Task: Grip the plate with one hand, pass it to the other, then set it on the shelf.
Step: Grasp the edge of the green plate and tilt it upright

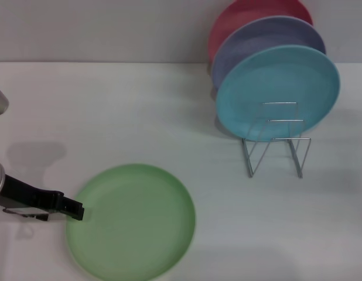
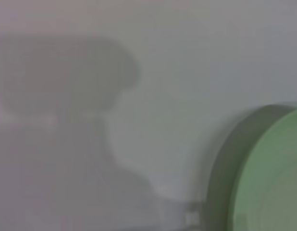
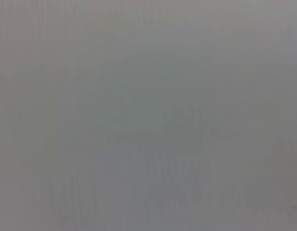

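Observation:
The light green plate [image 1: 134, 221] lies flat on the white table, near its front edge and left of centre. My left gripper [image 1: 75, 210] comes in low from the left, and its black tip is at the plate's left rim. The left wrist view shows that rim [image 2: 264, 173] close by, with the bare table beside it. The silver wire rack [image 1: 276, 146] stands at the back right. My right gripper is out of view, and the right wrist view shows only a plain grey surface.
A turquoise plate [image 1: 277, 91], a lavender plate [image 1: 257, 38] and a red plate [image 1: 245, 14] stand upright in the rack, one behind the other. The rack's front loops hold nothing. The white table [image 1: 111, 105] runs back to a grey wall.

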Controlling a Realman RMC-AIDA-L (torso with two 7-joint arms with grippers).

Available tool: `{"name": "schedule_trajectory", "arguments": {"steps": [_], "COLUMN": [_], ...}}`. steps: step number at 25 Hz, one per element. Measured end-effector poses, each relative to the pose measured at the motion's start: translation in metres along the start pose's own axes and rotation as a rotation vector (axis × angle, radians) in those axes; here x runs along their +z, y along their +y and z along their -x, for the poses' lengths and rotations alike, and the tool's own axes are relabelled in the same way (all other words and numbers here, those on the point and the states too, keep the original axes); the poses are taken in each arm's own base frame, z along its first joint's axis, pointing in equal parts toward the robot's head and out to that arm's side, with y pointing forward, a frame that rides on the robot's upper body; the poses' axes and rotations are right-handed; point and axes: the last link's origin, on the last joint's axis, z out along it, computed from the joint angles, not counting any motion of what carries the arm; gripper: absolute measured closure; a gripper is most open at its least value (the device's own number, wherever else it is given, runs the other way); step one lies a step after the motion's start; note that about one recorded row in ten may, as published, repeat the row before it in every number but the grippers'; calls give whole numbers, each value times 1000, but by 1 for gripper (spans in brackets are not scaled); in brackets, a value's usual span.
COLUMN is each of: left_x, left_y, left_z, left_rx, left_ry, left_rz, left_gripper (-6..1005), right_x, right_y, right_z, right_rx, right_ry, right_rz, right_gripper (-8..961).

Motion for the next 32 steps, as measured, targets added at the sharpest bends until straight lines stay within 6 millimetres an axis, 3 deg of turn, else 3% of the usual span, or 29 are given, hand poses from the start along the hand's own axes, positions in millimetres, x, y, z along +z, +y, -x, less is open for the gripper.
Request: {"name": "schedule_trajectory", "arguments": {"steps": [28, 32], "left_x": [7, 7], "left_y": [9, 10], "left_z": [3, 2], "left_rx": [39, 44], "left_ry": [-36, -37], "left_rz": [-1, -2], "left_gripper": [260, 343], "right_x": [-1, -1], "right_y": [-1, -1], "right_z": [-2, -2], "right_rx": [-2, -2], "right_ry": [12, 12], "right_rz": [-5, -5], "right_gripper": [228, 228]}}
